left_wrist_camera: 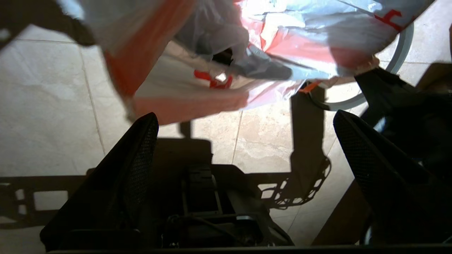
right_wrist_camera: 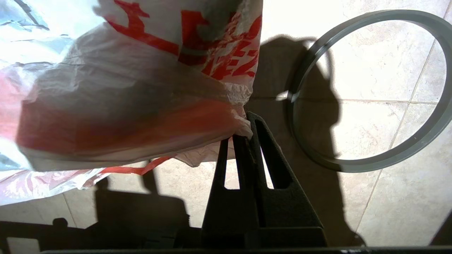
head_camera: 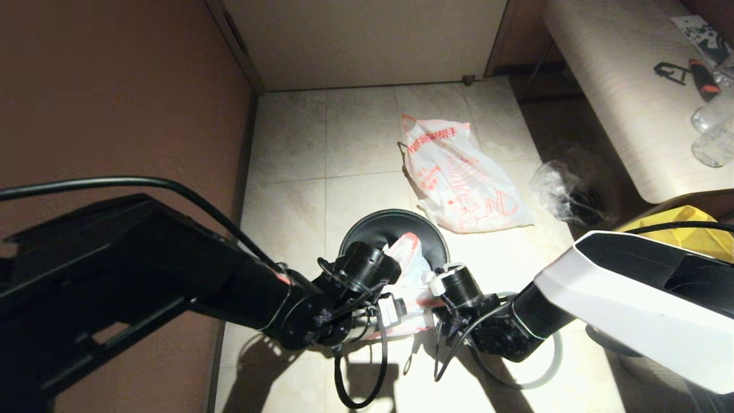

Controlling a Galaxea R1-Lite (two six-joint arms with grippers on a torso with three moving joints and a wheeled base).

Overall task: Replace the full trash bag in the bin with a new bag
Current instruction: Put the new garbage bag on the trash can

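Observation:
The black bin point(head_camera: 370, 229) stands on the tiled floor in front of me. Its grey hoop rim point(right_wrist_camera: 370, 95) lies loose on the tiles beside my right arm. The full trash bag point(head_camera: 464, 183), white with bold red print, lies on the floor beyond the bin. The new bag point(head_camera: 408, 258) hangs at the bin's near edge between my two wrists. My right gripper point(right_wrist_camera: 243, 123) is shut on an edge of the new bag point(right_wrist_camera: 134, 95). My left gripper point(left_wrist_camera: 243, 130) is open beside the new bag point(left_wrist_camera: 197, 98), with only floor between its fingers.
A clear wrinkled bag point(head_camera: 565, 186) and a yellow tote point(head_camera: 682, 226) sit to the right, under a pale bench point(head_camera: 619, 97) that carries bottles and tools. A brown wall point(head_camera: 114, 115) runs close along the left. A shut door point(head_camera: 367, 40) is straight ahead.

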